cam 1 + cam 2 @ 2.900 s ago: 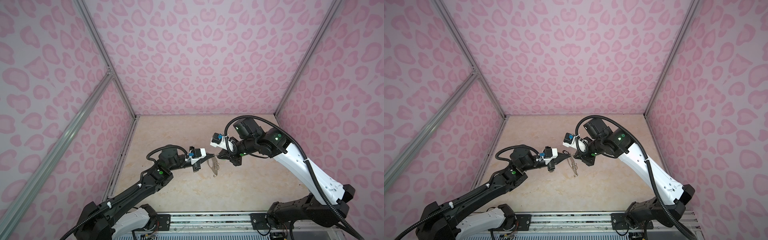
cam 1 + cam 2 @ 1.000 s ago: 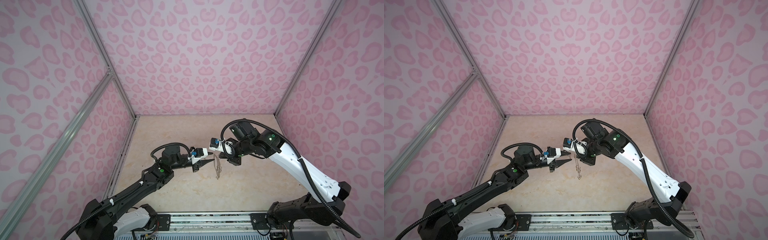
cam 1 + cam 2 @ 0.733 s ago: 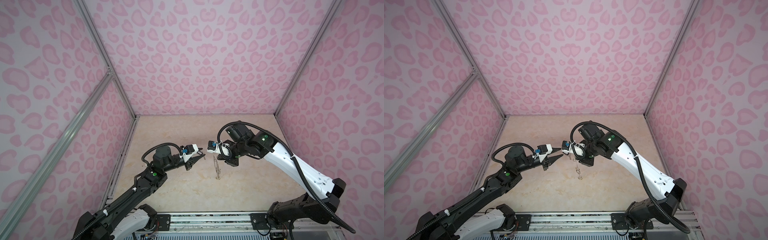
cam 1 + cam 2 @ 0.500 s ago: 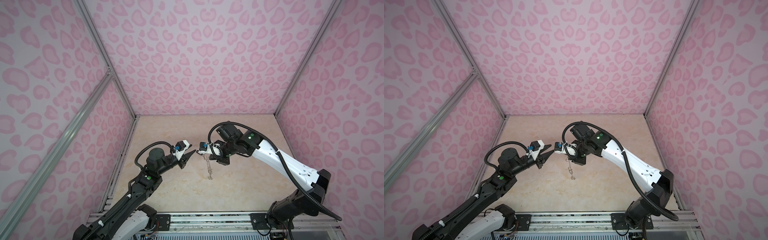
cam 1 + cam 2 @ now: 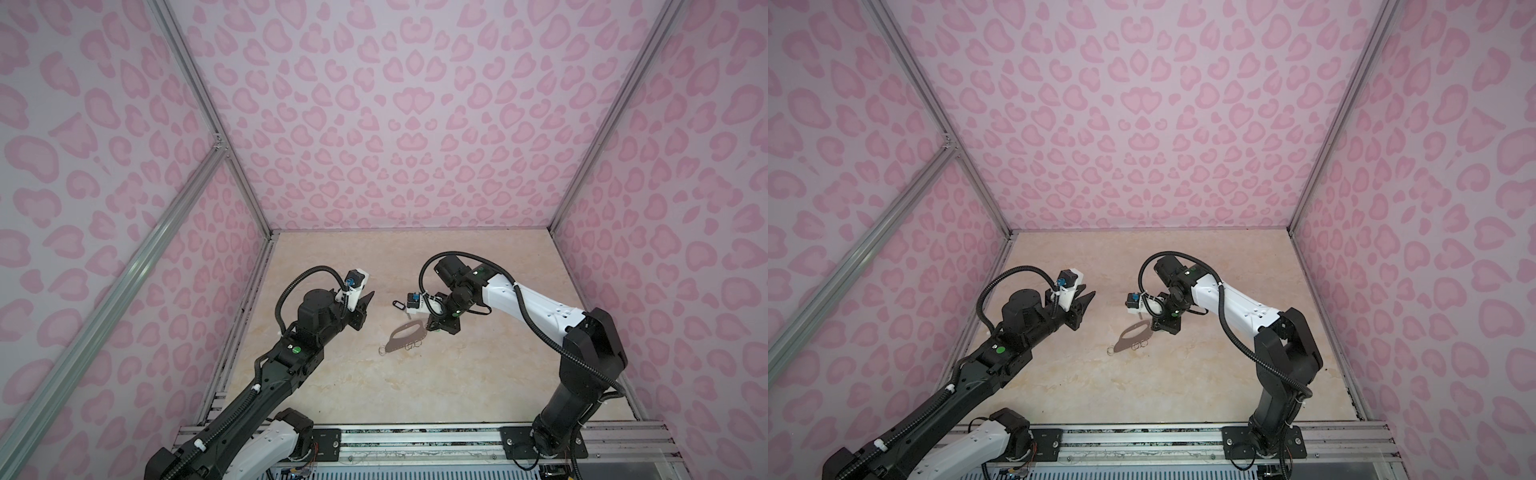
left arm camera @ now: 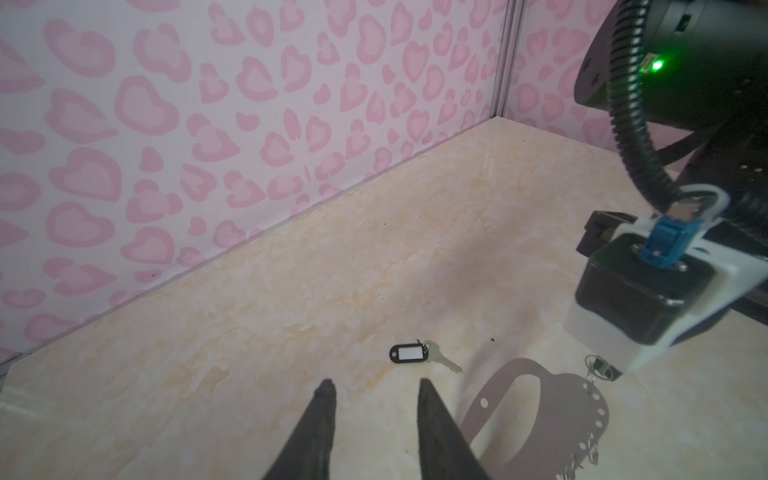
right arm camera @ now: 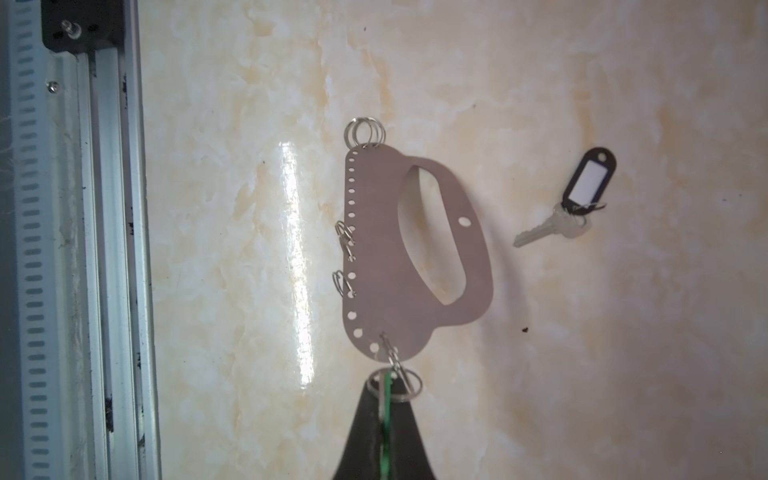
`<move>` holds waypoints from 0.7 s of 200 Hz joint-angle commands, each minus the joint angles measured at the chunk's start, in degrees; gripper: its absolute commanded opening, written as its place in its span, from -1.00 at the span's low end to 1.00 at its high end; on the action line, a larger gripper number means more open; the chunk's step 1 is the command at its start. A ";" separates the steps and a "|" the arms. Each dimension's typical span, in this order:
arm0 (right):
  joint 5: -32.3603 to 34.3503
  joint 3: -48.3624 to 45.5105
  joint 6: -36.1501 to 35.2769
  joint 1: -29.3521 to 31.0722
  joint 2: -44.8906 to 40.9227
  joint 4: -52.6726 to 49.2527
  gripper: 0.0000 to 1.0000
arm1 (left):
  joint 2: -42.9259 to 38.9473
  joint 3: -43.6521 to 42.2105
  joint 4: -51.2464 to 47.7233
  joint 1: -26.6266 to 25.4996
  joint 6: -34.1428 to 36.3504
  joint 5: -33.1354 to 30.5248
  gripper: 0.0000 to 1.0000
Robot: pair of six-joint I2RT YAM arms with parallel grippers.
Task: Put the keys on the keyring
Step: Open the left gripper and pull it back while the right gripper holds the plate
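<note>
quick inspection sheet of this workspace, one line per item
surface: marbled beige table, glossy, with a glare streak in the right wrist view
job's things: keyring plate linked by a split ring at the right gripper's tip; black-tag key lies loose on the table beside it; green-tag key shows only a green edge
clutter: one dark speck, otherwise nothing seen
grippers: left gripper open and empty, pointing toward the black-tag key; right gripper shut on the green-tag key
cables: black corrugated hose loops over each wrist, apart from the job's things
surroundings: pink heart-patterned walls, aluminium posts, rail at the front
</note>
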 commanded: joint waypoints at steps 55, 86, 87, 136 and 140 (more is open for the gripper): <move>11.17 -13.30 -7.83 -7.91 0.30 2.66 -1.00 | 4.16 2.71 -1.17 0.08 -1.16 1.98 -0.31; 14.47 -15.91 -8.45 -10.48 0.27 5.57 -1.00 | 6.10 3.60 -1.57 0.03 -0.13 3.28 -0.31; 14.63 -16.00 -8.55 -10.57 0.33 5.54 -1.00 | 6.15 3.66 -1.59 0.01 -0.11 3.29 -0.31; 20.15 -17.54 -9.07 -14.92 0.93 8.10 -0.96 | 8.47 5.11 -3.06 0.03 0.03 5.05 -0.31; 20.24 -17.74 -8.95 -15.31 0.72 8.63 -0.94 | 8.64 5.28 -3.29 0.08 0.00 5.16 -0.31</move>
